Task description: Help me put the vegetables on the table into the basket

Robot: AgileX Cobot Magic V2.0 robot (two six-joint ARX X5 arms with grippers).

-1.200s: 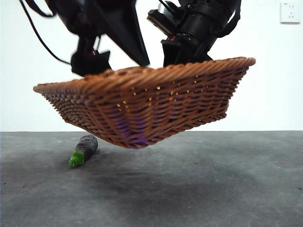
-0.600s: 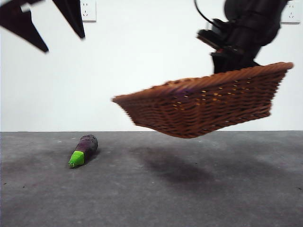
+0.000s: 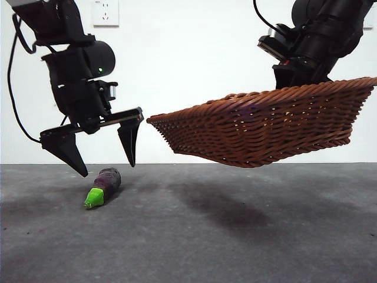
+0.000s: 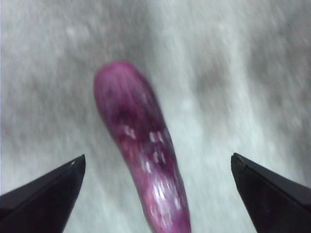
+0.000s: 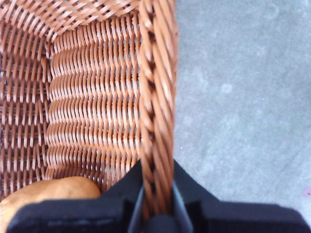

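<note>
Above the eggplant (image 3: 104, 185) on the table (image 3: 235, 236), left gripper (image 3: 103, 154) spread wide, grasping nothing. Right gripper (image 5: 156, 194) clamped on the raised basket (image 3: 265, 127) rim.

I can't read any text, label, brand, number or sign from here. The basket (image 3: 265, 127), the eggplant (image 3: 103, 186) and the table (image 3: 235, 236) carry no markings I can make out, and the wall socket (image 3: 105, 12) shows nothing legible.
</note>
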